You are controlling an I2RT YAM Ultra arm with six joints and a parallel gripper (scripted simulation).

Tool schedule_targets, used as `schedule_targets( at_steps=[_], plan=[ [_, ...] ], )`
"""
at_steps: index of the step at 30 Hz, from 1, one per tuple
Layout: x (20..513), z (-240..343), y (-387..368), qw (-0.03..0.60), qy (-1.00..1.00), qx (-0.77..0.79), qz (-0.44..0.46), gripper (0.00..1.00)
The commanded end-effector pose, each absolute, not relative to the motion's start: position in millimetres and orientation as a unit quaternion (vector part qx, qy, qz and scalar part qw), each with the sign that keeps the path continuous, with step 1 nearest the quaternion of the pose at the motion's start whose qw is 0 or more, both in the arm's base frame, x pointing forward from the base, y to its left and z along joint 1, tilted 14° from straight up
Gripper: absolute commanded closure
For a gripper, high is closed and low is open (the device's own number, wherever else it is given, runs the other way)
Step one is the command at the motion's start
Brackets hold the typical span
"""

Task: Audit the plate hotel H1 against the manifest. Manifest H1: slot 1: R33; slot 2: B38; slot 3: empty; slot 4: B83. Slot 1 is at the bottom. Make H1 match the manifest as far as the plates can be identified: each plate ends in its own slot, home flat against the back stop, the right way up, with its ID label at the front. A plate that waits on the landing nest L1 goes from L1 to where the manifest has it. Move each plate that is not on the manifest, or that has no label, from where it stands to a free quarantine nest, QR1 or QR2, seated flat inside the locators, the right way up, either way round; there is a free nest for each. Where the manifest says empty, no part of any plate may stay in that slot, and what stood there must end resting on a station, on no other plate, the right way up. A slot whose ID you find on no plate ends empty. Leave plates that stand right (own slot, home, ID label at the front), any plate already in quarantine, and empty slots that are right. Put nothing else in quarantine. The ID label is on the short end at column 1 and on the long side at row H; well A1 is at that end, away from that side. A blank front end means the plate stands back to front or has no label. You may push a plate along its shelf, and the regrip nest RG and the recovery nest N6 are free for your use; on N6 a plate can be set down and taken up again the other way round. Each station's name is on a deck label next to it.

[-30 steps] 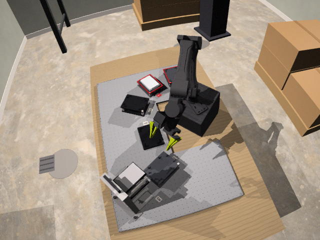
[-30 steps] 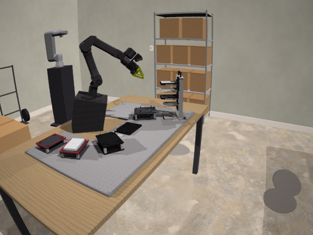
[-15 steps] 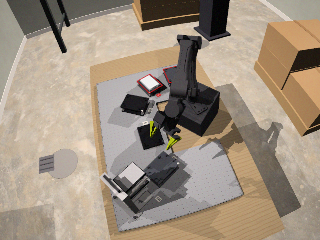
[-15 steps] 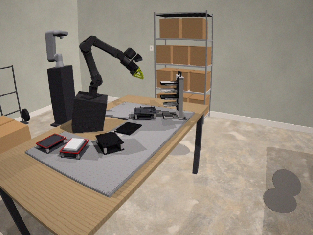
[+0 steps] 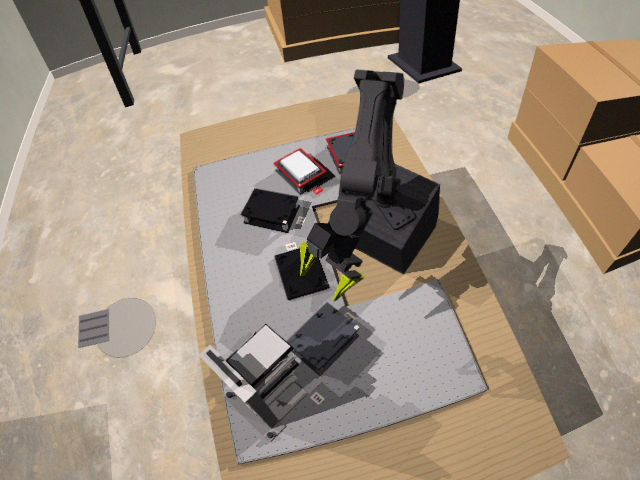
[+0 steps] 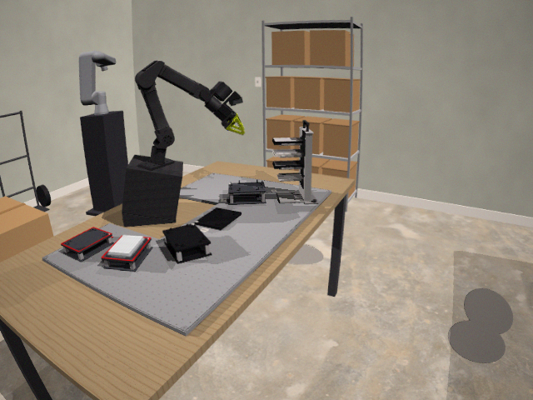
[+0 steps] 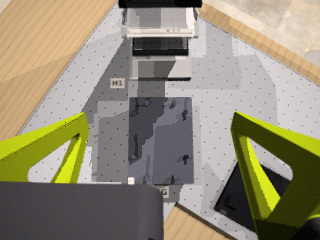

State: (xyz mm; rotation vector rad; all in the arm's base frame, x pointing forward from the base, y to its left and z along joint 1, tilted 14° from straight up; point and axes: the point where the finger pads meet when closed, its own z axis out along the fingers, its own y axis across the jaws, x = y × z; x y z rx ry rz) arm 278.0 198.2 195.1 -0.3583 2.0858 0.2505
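The wooden table (image 6: 129, 344) carries a grey mat (image 6: 181, 297), and at its far end stands the hotel (image 6: 307, 163), a grey post with shelves stacked up its near side. Seen from above, its top shelf holds a plate (image 5: 262, 347) with a pale top, long axis running from the post toward the arm. In the wrist view more shelves show below it, and the label reading H1 (image 7: 117, 82) lies on the mat beside them; the plates' own labels are too small to read. A white plate (image 6: 125, 245) sits in a red-rimmed nest (image 6: 140, 252) at the near end. The arm (image 6: 181, 86) reaches up and over from its black block (image 6: 150, 193), wrist tilted down toward the hotel. The gripper (image 5: 325, 272) hangs high above the mat, yellow fingers spread wide, holding nothing.
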Motion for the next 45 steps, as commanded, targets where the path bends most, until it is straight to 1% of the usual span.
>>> schedule_targets(
  at_steps=[1,2,45],
  plan=[
    [281,193,198,0.48,0.86,-0.147,0.096,0.0],
    [287,203,201,0.491,0.853,-0.143,0.105,0.0],
    [344,190,223,0.493,0.852,-0.144,0.105,0.0]
  ],
)
